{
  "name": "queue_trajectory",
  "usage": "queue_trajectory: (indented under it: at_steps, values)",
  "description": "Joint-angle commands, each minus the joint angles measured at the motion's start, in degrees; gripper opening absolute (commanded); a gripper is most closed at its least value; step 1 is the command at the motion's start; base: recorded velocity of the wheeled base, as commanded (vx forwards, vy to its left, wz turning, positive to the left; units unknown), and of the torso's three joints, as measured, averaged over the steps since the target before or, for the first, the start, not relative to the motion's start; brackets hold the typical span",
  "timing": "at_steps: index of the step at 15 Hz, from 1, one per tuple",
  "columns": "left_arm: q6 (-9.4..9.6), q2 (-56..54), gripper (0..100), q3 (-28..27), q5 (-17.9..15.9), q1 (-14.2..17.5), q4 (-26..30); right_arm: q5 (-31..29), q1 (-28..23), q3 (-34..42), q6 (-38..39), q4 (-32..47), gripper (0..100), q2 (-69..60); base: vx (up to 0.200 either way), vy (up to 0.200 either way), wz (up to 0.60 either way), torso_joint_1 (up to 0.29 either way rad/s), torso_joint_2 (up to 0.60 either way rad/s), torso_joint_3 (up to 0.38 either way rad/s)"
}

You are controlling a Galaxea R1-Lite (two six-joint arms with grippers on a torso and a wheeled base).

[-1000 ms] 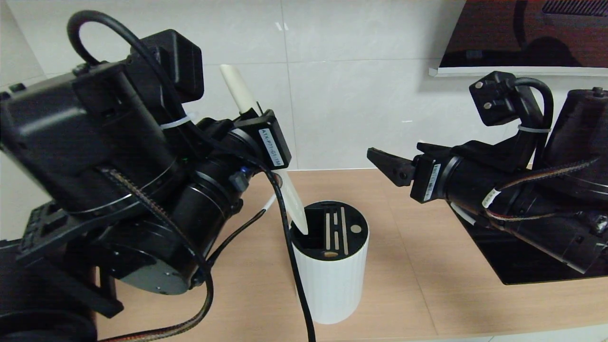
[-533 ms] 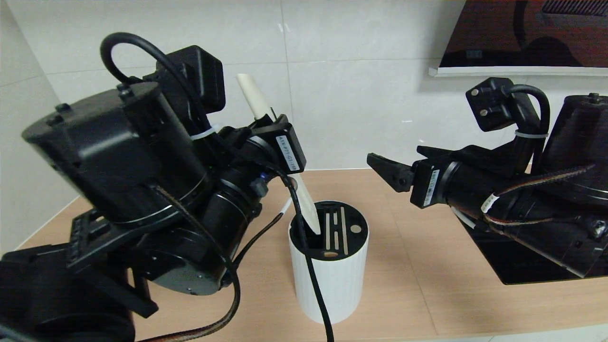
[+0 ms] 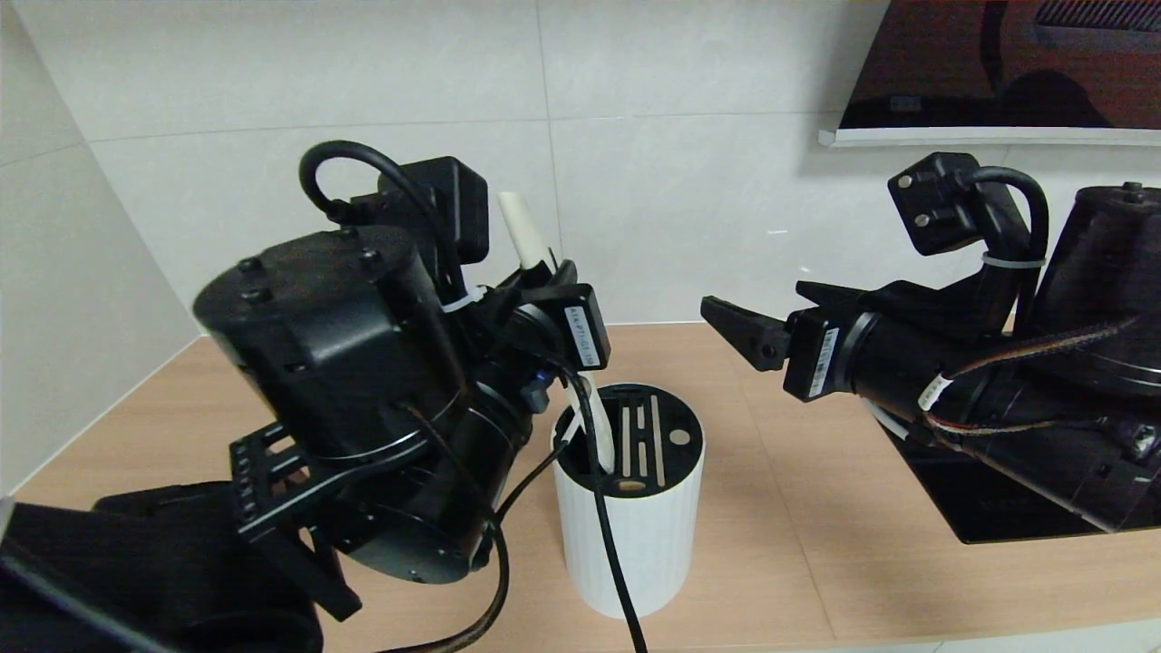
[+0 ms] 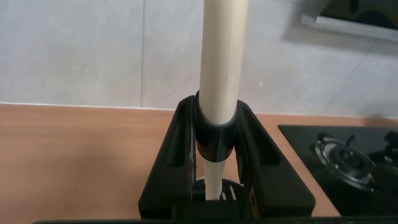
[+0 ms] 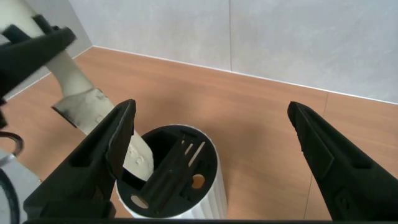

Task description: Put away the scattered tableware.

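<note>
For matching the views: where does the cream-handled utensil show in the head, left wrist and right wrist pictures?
Head view: cream-handled utensil left of centre, tilted, its tip in the wide opening of the white slotted holder.
Left wrist view: clamped in the left gripper, handle running away from it.
Right wrist view: beyond the open right gripper, blade slanting into the holder.
Shared landmark: the white slotted holder.

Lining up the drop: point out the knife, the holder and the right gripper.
knife [image 4: 221,56], left wrist view, on its handle.
holder [image 3: 662,526], head view, on its side wall.
right gripper [image 5: 210,112], right wrist view, midway between its fingertips.
</note>
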Motion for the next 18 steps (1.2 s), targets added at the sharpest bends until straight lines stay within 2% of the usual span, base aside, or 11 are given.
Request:
queue_trajectory:
  at_steps: [1, 3, 12, 18]
  values:
    - [-0.09, 3.2, 0, 0.1, 0.1, -0.1, -1.0, 0.0, 0.0, 0.1, 0.0, 0.0, 100, 0.1, 0.000, 0.000, 0.00, 0.000, 0.00, 0.000]
    - [-0.09, 5.0, 0, 0.2, 0.0, -0.1, -3.2, 0.0, 0.0, 0.1, -0.1, 0.0, 100, 0.0, 0.000, 0.000, 0.00, 0.000, 0.00, 0.000]
    - [0.00, 8.9, 0, 3.2, -0.9, -2.8, -3.2, 0.0, 0.0, 0.3, -0.1, 0.0, 100, 0.0, 0.000, 0.000, 0.00, 0.000, 0.00, 0.000]
    - [0.00, 11.7, 0, 4.0, -0.8, -3.1, -3.2, 0.0, 0.0, 0.4, -0.1, 0.0, 100, -0.1, 0.000, 0.000, 0.00, 0.000, 0.00, 0.000]
